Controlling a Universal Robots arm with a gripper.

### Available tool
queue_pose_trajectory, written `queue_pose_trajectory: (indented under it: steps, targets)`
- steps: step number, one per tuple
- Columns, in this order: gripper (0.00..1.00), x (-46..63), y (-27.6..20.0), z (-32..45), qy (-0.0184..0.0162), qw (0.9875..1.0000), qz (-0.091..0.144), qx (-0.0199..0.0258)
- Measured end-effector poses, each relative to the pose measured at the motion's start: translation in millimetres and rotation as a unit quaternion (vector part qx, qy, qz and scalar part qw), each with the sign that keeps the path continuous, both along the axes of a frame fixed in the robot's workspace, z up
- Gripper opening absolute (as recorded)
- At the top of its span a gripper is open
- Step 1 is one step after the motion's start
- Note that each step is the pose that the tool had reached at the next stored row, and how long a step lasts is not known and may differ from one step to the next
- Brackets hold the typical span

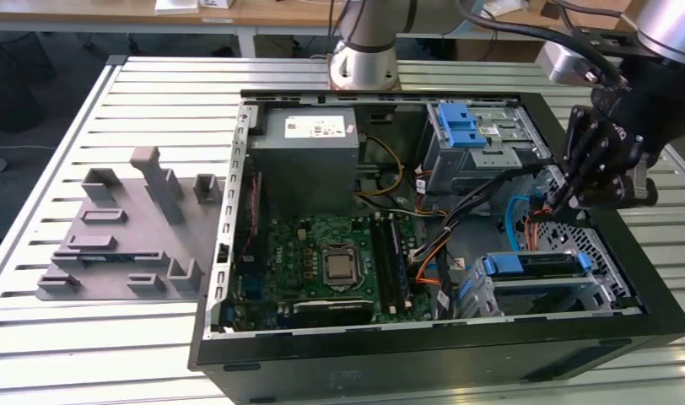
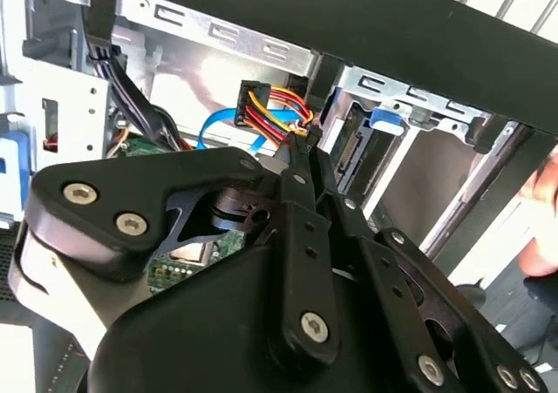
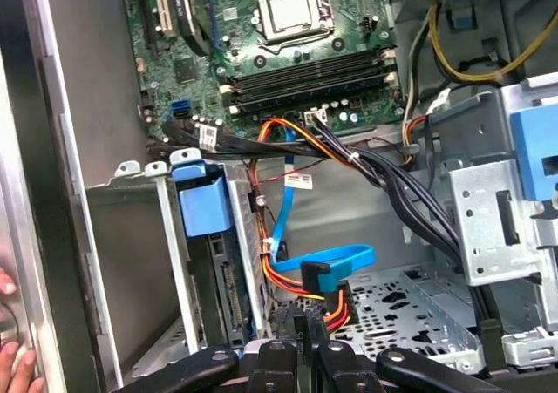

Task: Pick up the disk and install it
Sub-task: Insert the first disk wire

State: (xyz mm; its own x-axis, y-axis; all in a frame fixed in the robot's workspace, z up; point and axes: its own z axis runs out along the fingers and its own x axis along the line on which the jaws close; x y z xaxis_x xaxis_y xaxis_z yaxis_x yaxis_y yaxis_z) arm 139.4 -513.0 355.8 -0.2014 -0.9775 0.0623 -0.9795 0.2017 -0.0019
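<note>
While the grey fixture [image 1: 129, 228] at the exterior view's left still holds a thin dark memory stick, the disk [image 1: 531, 264] sits in its blue carrier inside the drive cage [image 1: 607, 291] at the case's [image 1: 433, 354] near corner on the exterior view's right, past the motherboard [image 1: 320, 261]. The work now seems to be cabling. The gripper [image 1: 558, 202] hangs nearly straight down just above that cage, its fingers brought together on what looks like the power plug [image 3: 307, 308] with its orange, red and yellow wires. To do this well, I judge the plug should be squared to the disk's rear connector [image 3: 229, 295] and kept clear of the blue data cable [image 3: 336, 262].
</note>
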Motion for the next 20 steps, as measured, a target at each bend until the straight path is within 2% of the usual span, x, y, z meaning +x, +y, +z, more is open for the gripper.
queue_pose_trajectory:
  steps: [4,8,16,18,20]
  targets:
    - [0.16,-0.1,-1.0,-0.9,0.0,0.9998,0.019,0.0]
    - [0.16,-0.2,-1.7,-1.9,0.0,0.9991,0.043,0.0]
    - [0.16,-0.9,-9.5,-2.2,-0.0009,0.9985,0.054,0.0]
    - [0.16,-1.0,-9.7,-2.4,-0.0009,0.998,0.063,0.0]
    - [0.16,-1.0,-9.7,-2.7,-0.0009,0.9969,0.079,-0.0001]
